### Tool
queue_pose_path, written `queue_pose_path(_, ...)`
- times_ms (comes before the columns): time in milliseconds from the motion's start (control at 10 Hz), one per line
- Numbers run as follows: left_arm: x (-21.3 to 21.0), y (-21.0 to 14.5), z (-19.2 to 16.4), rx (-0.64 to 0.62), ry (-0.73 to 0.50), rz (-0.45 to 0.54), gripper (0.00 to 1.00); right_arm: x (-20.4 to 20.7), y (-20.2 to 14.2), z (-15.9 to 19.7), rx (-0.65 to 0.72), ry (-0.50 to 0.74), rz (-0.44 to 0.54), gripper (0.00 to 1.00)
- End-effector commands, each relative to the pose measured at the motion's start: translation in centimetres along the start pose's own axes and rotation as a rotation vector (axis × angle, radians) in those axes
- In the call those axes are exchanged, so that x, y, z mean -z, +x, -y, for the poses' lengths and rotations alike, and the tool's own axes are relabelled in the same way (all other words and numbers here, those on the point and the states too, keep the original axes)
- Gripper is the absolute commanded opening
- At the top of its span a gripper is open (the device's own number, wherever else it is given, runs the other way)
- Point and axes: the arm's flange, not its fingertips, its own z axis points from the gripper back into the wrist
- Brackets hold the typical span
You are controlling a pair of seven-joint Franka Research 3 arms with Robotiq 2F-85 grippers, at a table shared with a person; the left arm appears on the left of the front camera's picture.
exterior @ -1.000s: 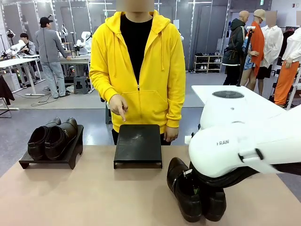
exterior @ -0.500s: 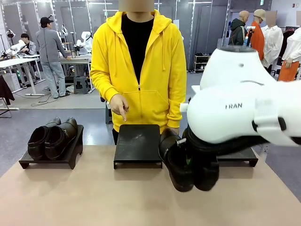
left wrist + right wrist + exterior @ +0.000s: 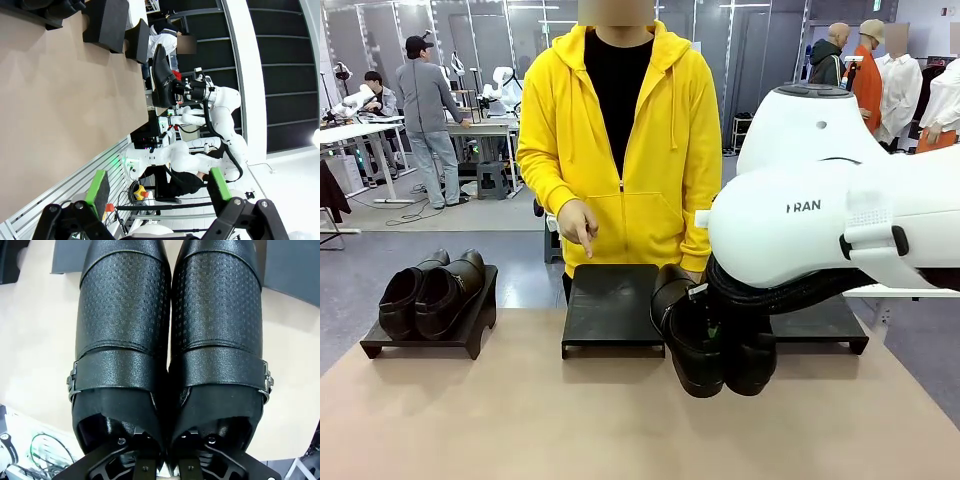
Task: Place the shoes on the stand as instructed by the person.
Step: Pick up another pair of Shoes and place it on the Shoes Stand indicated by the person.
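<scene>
Beside the middle stand (image 3: 610,300), right jaws clamped on the black shoes (image 3: 692,355) have risen; left jaws gape empty.

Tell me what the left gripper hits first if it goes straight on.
Probably nothing near: the open left gripper points past the table edge, not at it. Farther on lies the right arm, beside the shoes it holds; depth is unclear.
</scene>
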Motion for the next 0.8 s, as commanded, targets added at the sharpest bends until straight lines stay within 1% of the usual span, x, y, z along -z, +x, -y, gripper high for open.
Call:
queue_pose_path(0,-0.1,-0.4,0.2,0.011,-0.005,-0.014,1.0,-0.7,0.1,-0.1,0.0,0.005,0.018,0.0)
queue_pose_path(200,-0.1,-0.4,0.2,0.011,-0.005,-0.014,1.0,-0.7,0.1,-0.1,0.0,0.005,0.018,0.0)
queue_pose_path(300,-0.1,-0.4,0.2,0.011,-0.005,-0.014,1.0,0.0,0.0,0.0,0.0,-0.001,-0.002,0.08)
queue_pose_path(400,-0.1,-0.4,0.2,0.011,-0.005,-0.014,1.0,-0.1,0.8,-0.8,0.002,0.081,0.07,0.08)
queue_pose_path(500,-0.1,-0.4,0.2,0.011,-0.005,-0.014,1.0,1.0,2.7,-2.5,-0.003,0.104,0.045,0.08)
queue_pose_path(600,-0.1,-0.4,0.2,0.011,-0.005,-0.014,1.0,1.8,4.2,-3.7,-0.003,0.085,0.044,0.08)
queue_pose_path(700,-0.1,-0.4,0.2,0.011,-0.005,-0.014,1.0,2.0,5.6,-4.8,-0.001,0.099,0.042,0.08)
